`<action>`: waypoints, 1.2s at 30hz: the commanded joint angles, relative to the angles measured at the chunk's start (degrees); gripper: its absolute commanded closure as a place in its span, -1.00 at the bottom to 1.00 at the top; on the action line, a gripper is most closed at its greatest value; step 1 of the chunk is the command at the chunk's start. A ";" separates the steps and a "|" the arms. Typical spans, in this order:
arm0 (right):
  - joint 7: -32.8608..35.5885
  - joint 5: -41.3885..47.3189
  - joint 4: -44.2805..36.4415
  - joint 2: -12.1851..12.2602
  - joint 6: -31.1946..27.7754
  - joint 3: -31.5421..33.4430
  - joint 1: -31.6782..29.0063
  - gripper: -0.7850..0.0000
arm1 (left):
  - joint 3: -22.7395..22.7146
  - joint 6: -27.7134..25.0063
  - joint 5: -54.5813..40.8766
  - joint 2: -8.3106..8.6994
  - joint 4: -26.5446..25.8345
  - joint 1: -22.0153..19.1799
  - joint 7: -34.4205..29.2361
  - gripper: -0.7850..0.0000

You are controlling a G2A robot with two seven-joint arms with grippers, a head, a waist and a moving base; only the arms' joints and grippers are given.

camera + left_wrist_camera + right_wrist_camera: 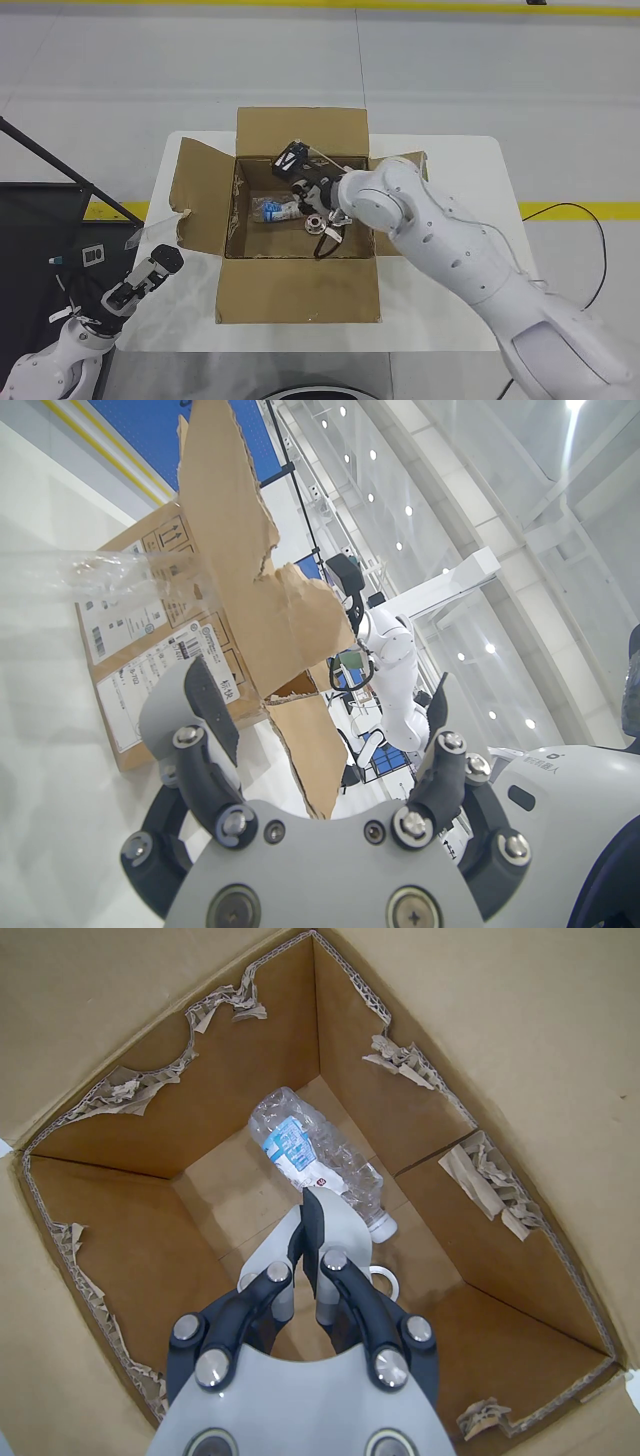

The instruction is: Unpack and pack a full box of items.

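Unpacking step: my right gripper [306, 1198], jaws pressed together and empty, hangs over the crumpled clear plastic bottle [300, 1148] inside the brown cardboard box [100, 1238]; I must open it to grasp

I work in what looks like a large robotics test hall rather than a home or a shop. A pale grey poured floor [480, 70] marked with yellow lane lines [625, 210] spreads out around my white surface [450, 300], which carries a torn cardboard box [300, 290]. Overhead, a very high ceiling [575, 430] with white beams [482, 560] carries rows of round lights [408, 510]. Blue partition boards [150, 430] stand at the edge of the work area.
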 commanded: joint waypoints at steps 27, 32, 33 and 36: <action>3.09 4.05 -34.87 8.68 -4.12 32.83 -25.41 -1.00 | 4.17 3.39 11.06 -0.73 -7.76 -2.78 7.00 -1.00; 3.72 6.69 -38.58 10.14 -2.36 41.77 -31.70 -1.00 | 5.29 4.76 12.72 -0.76 -9.33 -3.58 6.81 -1.00; 4.85 6.36 -38.68 10.40 -1.68 43.02 -32.42 -1.00 | 5.57 5.14 13.05 -0.75 -9.70 -3.83 6.64 -1.00; 4.85 6.36 -38.68 10.40 -1.68 43.02 -32.42 -1.00 | 6.51 6.87 14.48 -0.71 -10.63 -4.68 6.00 -1.00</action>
